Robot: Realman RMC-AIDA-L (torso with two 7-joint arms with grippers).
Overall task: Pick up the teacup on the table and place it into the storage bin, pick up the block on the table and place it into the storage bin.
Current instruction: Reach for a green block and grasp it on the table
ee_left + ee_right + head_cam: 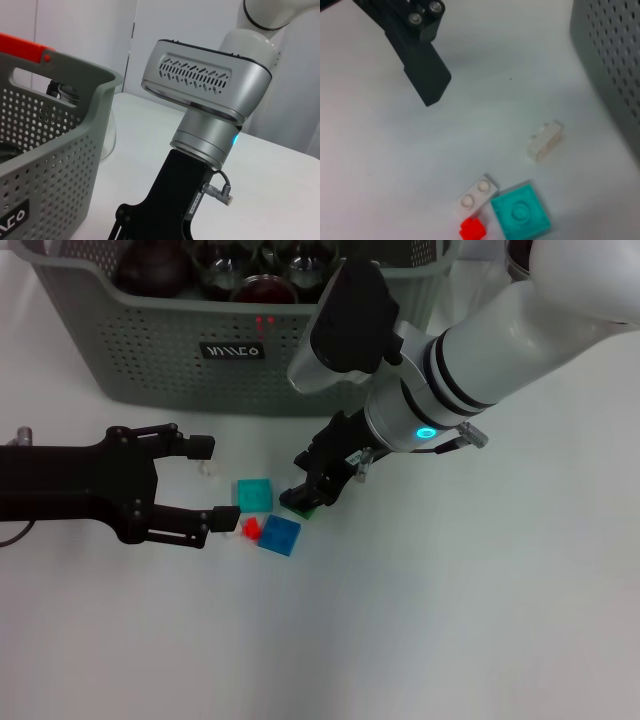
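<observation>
The right pincer (312,490) is part open, low over a green block (297,508); the left pincer (207,486) is held spread above the tabletop, near the teal block (253,494).

The storage bin (170,350) walls off the table's (480,620) far edge. Before it, small blocks (262,510) cluster between the spread left gripper (205,485) and right gripper (312,485). Near-side table lies open.

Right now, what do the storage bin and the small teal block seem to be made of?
The storage bin looks like moulded plastic, matte grey-green: regular punched holes, rounded rim. The teal block seems hard plastic, slightly glossy, with a round stud on top, like a toy brick.
</observation>
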